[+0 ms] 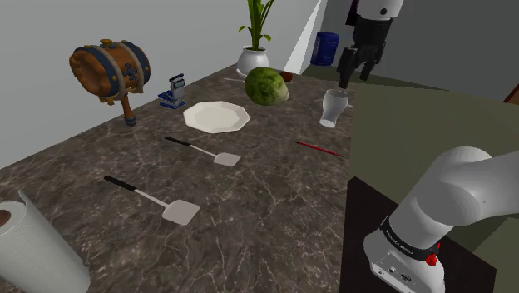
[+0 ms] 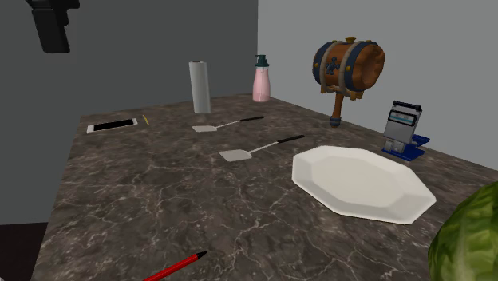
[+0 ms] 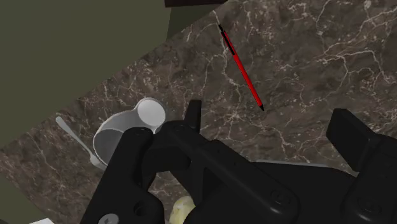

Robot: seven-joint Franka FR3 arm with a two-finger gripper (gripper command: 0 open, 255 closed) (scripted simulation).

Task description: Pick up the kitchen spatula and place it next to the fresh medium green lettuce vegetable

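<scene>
**Pincer spread above the cup, spatulas flat on the marble**

We see a dark, white-veined marble table (image 1: 274,208) in a room with grey walls and an olive floor along the table's long edge. The pincer (image 1: 353,75) hangs above that edge near the far corner, over a pale cup (image 1: 334,108). Its fingers stand well apart with nothing between them.

Two spatulas lie flat on the table, and we cannot tell which one is meant. The spatula (image 1: 205,152) sits mid-table, just beside the white plate (image 1: 216,116). The second spatula (image 1: 158,202) lies nearer the end where the paper towel roll (image 1: 33,250) stands. Both are well apart from the pincer. The lettuce (image 1: 266,86) rests toward the far end, between the plate and a potted plant (image 1: 254,50).

A wooden barrel (image 1: 110,71) and a small blue device (image 1: 172,91) line the opposite long edge. A red pen (image 1: 318,149) lies near the floor-side edge.

From the second exterior view we also get a pink bottle (image 2: 262,80) and a phone (image 2: 112,126) at the roll's end. The spatula (image 2: 259,149) and second spatula (image 2: 226,124) lie there with handles roughly parallel.

The wrist view gives us the pincer (image 3: 270,118) from above, with the cup (image 3: 124,130) by one finger and the pen (image 3: 242,67) ahead of it.
</scene>
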